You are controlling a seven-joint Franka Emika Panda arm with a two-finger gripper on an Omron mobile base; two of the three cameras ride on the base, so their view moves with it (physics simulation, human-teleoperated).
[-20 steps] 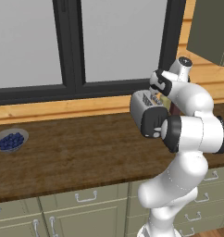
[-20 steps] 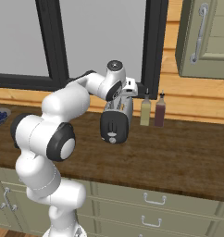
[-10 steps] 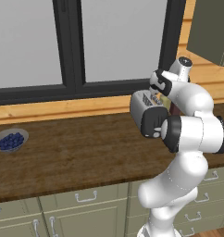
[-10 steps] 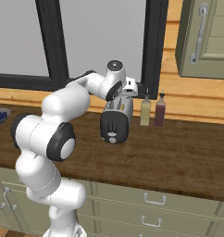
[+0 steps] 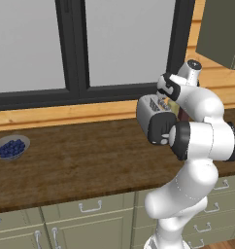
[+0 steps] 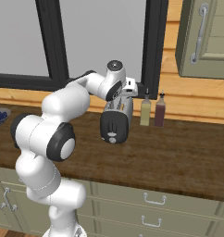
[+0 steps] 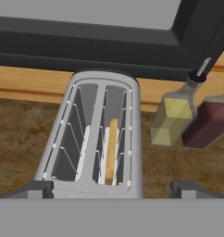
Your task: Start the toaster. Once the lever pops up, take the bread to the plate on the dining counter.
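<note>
Countertop [image 5: 80,165] of dark wood grain runs left to right beneath a black-framed window [image 5: 90,44], with sage-green drawers [image 6: 151,203] along its near front. The silver toaster [image 6: 116,121] stands toward the far side, dark round patch facing near. The gripper [image 7: 111,189] hovers directly above its slots, jaws spread wide and empty. The bread [image 7: 111,150] sits upright in the right-hand slot. Just right of the toaster stand a yellow bottle [image 6: 145,110] and a dark red bottle [image 6: 159,111]. Far left rests a small bowl of blueberries [image 5: 10,147].
</note>
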